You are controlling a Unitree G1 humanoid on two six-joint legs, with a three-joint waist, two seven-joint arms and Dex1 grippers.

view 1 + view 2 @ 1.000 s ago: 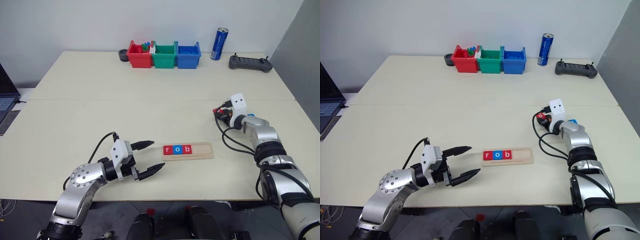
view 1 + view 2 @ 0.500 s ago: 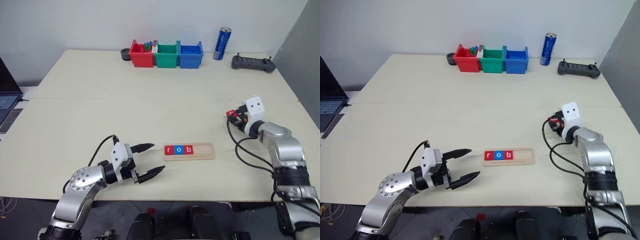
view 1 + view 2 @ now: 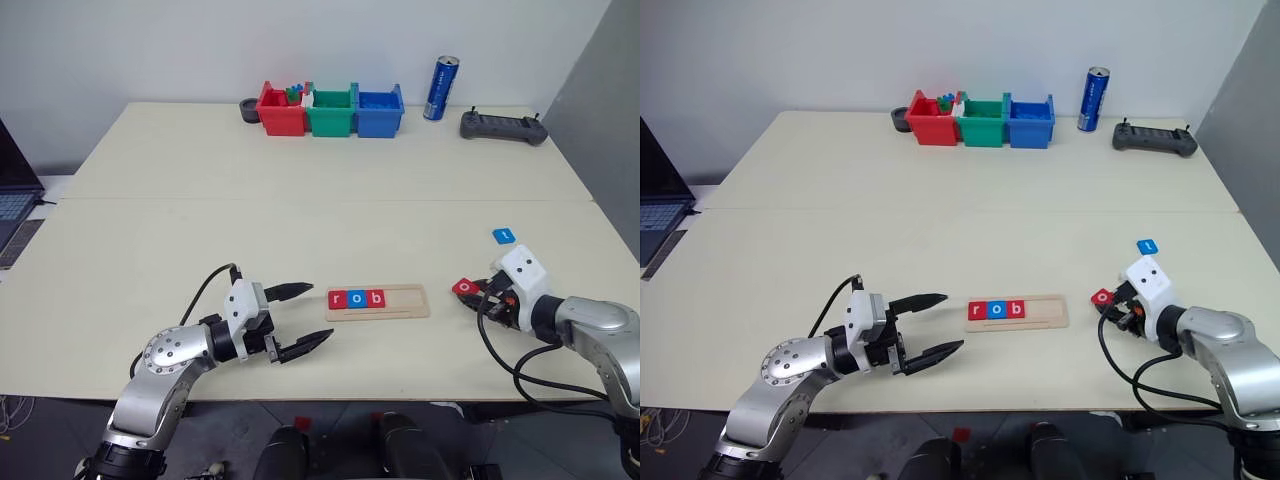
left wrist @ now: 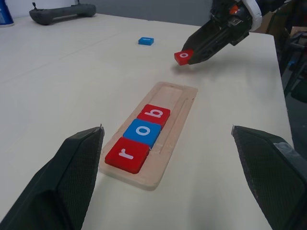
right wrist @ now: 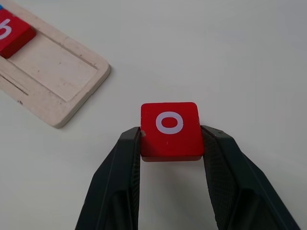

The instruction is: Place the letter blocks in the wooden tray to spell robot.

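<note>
Red "o" block (image 5: 170, 130) is sitting pinched between the two black fingers of my right gripper (image 3: 1110, 301), letter face up, just off the right end of the wooden tray (image 3: 377, 301). The tray is lying with its long axis across the table, left to right; r, o and b are filling its left part and the empty slots are at the end nearest my right arm — so I am judging the next slot lies to the left of the block, a short carry along the tray's own line. My left gripper (image 3: 296, 318) is hovering wide open and empty just off the tray's left end. The blue "t" block (image 3: 504, 236) is lying on the table beyond my right hand. Compared with a second ago, I am bringing the right arm back toward me and slightly higher — the "t" is now uncovered behind it.
</note>
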